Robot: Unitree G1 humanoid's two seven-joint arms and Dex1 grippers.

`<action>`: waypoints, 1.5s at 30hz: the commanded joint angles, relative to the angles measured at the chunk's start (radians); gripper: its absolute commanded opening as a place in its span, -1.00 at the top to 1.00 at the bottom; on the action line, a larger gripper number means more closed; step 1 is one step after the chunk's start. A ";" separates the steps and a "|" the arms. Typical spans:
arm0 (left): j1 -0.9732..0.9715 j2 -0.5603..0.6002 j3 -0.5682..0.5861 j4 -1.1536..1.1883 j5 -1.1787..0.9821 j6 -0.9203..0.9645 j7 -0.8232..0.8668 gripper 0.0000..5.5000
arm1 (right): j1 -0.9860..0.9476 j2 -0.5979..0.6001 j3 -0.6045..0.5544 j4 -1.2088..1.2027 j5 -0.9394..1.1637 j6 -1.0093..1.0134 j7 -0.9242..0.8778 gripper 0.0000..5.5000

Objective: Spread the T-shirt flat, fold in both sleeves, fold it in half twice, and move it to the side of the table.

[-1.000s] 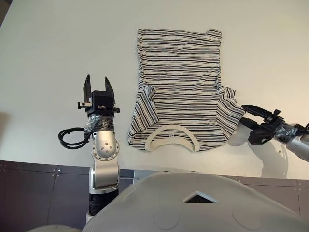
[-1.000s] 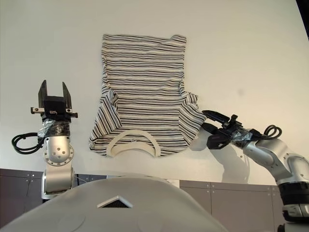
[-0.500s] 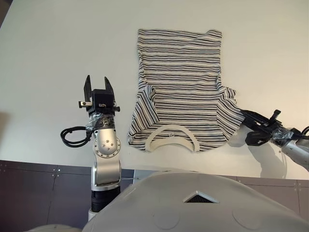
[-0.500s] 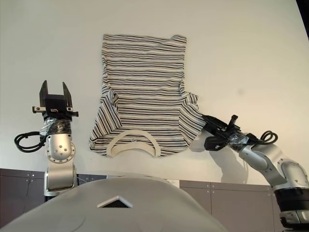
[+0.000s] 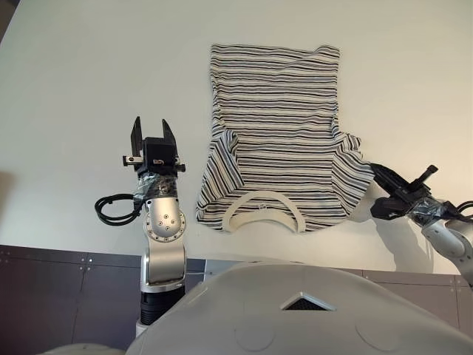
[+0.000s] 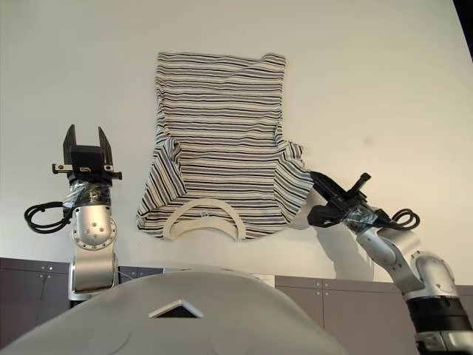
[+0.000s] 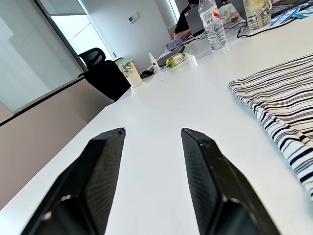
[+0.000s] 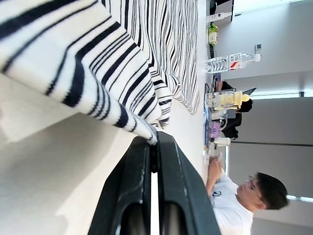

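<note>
The striped T-shirt (image 5: 277,111) lies on the white table (image 5: 81,66), hem far from me and cream collar (image 5: 262,209) near the front edge. Its left sleeve lies folded in over the body. My right gripper (image 5: 375,169) is at the corner of the right sleeve (image 5: 353,166), and the right wrist view has its fingers (image 8: 168,161) pressed together with the striped sleeve edge (image 8: 142,128) pinched at their tips. My left gripper (image 5: 150,123) stands open to the left of the shirt, above the bare table, with the shirt's edge (image 7: 288,112) off to one side.
A black cable loop (image 5: 111,209) hangs beside my left arm near the table's front edge (image 5: 74,244). Bottles (image 7: 213,22) and a cup (image 7: 128,68) stand at the far side of the table, beyond the shirt. Bare table spreads left and right of it.
My right gripper closed on the sleeve corner, rising slightly. The left arm barely shifted.
</note>
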 commanded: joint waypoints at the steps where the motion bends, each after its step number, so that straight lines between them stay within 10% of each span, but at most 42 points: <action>1: 0.008 0.007 0.006 0.020 -0.015 -0.003 -0.007 0.23 | 0.025 0.034 -0.060 -0.067 0.014 -0.006 -0.060 0.95; 22: -0.034 0.178 0.042 0.052 -0.079 0.010 -0.193 0.23 | -0.036 0.312 0.216 -0.220 -0.058 0.103 0.090 0.88; 27: 0.000 0.253 0.066 0.066 -0.077 -0.052 -0.231 0.23 | -0.059 0.267 0.158 -0.277 0.005 0.088 0.108 0.58; 35: 0.148 0.935 0.125 0.445 0.026 -0.777 -0.466 0.11 | 0.065 -0.168 -0.003 -0.007 0.175 -0.301 0.198 0.18; 45: -0.064 0.961 -0.162 0.485 0.018 -0.938 -0.659 -0.22 | -0.198 -0.152 0.264 -0.003 0.304 -0.256 0.573 0.18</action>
